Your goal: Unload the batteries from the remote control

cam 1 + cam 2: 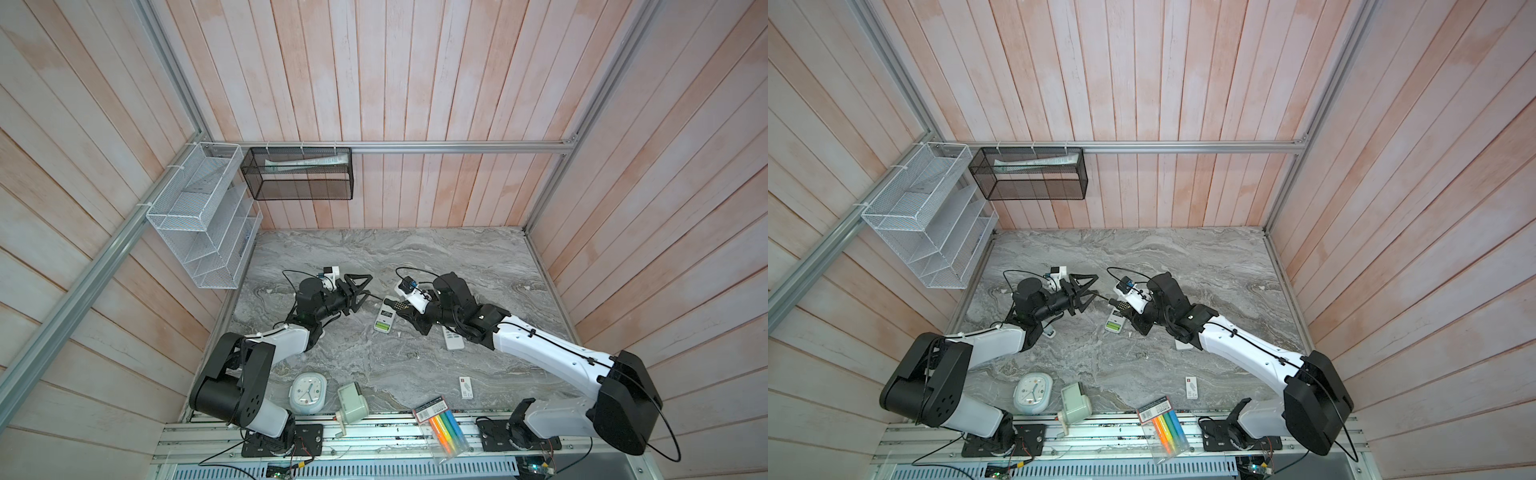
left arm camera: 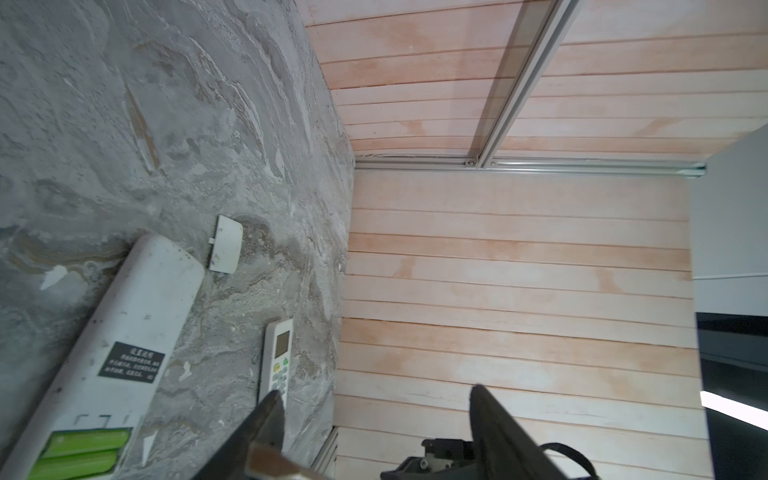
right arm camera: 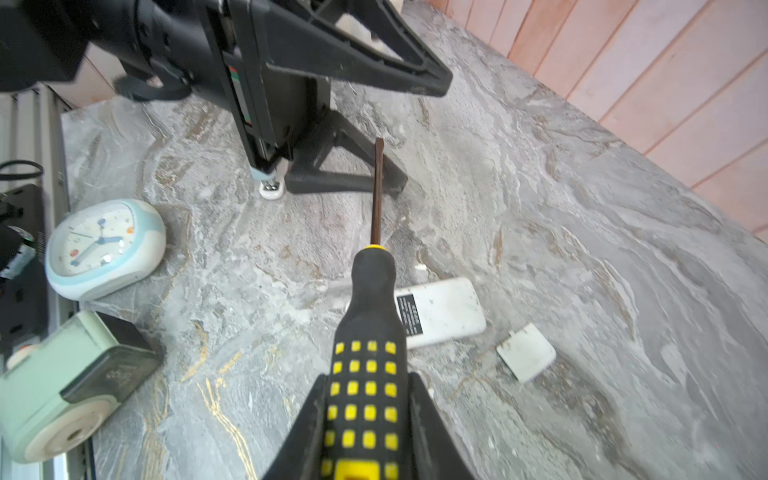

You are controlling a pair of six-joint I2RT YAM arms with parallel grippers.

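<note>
Lime-green cylinder batteries (image 2: pixel 83 453) lying paired in white plastic remote (image 2: pixel 137 316) (hidden in right wrist view); left gripper (image 2: pixel 376 391) gaping wide, right gripper (image 3: pixel 368 378) clamping black-yellow screwdriver (image 3: pixel 370 291).

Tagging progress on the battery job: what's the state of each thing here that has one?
remote: face down, battery bay open
batteries: two green, seated in the bay
cover: off, lying beside the remote
second remote: face up
left gripper: open, empty
right gripper: shut on screwdriver
</note>
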